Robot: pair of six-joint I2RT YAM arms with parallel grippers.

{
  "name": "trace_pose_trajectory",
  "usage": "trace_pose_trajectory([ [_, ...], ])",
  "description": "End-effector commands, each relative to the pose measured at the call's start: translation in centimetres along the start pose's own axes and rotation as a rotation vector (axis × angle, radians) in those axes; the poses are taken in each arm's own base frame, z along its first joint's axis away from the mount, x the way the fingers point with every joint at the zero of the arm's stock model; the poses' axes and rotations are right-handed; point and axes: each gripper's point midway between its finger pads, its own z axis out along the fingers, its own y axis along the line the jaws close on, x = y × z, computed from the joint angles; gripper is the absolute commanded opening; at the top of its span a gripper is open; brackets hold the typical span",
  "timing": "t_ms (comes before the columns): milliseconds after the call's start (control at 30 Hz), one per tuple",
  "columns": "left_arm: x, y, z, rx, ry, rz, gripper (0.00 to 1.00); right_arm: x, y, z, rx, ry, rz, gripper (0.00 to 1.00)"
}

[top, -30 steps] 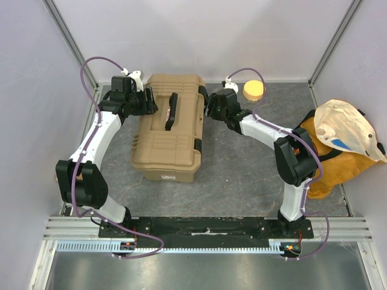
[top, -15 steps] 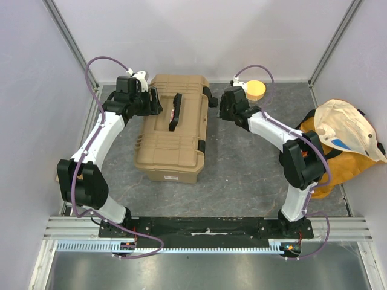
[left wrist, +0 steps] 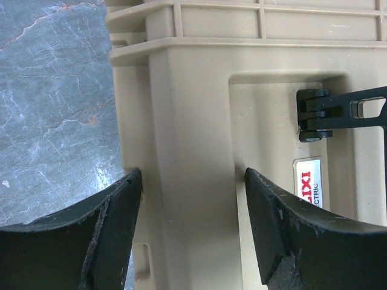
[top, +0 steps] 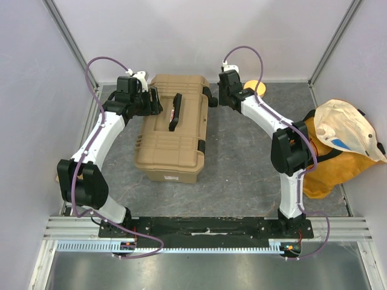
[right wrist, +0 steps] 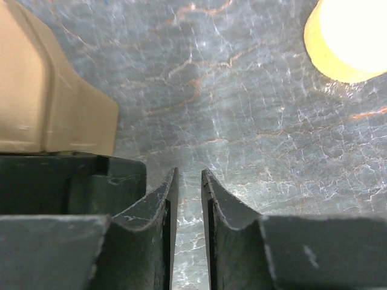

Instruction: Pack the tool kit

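Toolbox (top: 171, 136): tan, ribbed, lid down. It lies on the grey marbled table (top: 242, 163), left of centre, with its long side running away from the arm bases. The black handle (top: 175, 112) stands upright on the lid. A black latch (top: 199, 145) shows on the right side wall.

Left claw (left wrist: 191, 175): at the far left edge of the toolbox. Its fingers stand wide apart. One is outside the side wall, over the table, and the other is over the recess in the lid. The tan lid rim sits between them. Cannot tell whether either pad presses on the plastic. The wrist view also shows the black bracket (left wrist: 320, 115) at the end of the handle. A red-and-white label (left wrist: 307, 184) sits just beside the inner finger.

Right claw (right wrist: 188, 175): just beside the far right corner of the toolbox, pointing down at bare table. The fingers are nearly together, with a thin slit between them and nothing in it. The tan corner of the toolbox fills the upper left of the wrist view, with a black part beneath it.

Yellow disc (right wrist: 351, 36): on the table beyond the right claw, near the back wall. From above, the arm partly hides it.

Orange-yellow bag (top: 329, 163): has a cream flap and slumps at the right edge of the table, well apart from the toolbox.
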Motion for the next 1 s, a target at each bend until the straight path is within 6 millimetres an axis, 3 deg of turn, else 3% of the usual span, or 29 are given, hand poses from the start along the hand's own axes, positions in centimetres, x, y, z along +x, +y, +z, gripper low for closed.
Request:
trace_pose_trajectory([
  [0, 6.2, -1.8, 0.7, 0.056, 0.241, -0.049, 0.74, 1.4, -0.3, 1.3, 0.013, 0.064, -0.165, 0.23],
  [67, 6.4, -2.0, 0.8, 0.072, 0.250, -0.051, 0.74, 0.5, -0.1, 1.8, 0.027, 0.015, -0.192, 0.13],
  [233, 6.6, -2.7, 1.0, 0.115, 0.267, -0.048, 0.73, -0.1, 1.1, 3.2, -0.017, -0.034, -0.216, 0.00],
  [633, 7.6, -4.5, 1.6, 0.232, 0.318, -0.037, 0.71, 3.2, 7.0, 4.4, -0.351, -0.035, -0.199, 0.00],
  [967, 9.3, -6.9, 2.4, 0.345, 0.372, -0.050, 0.68, 5.5, 10.2, 4.6, -0.489, -0.042, -0.143, 0.00],
])
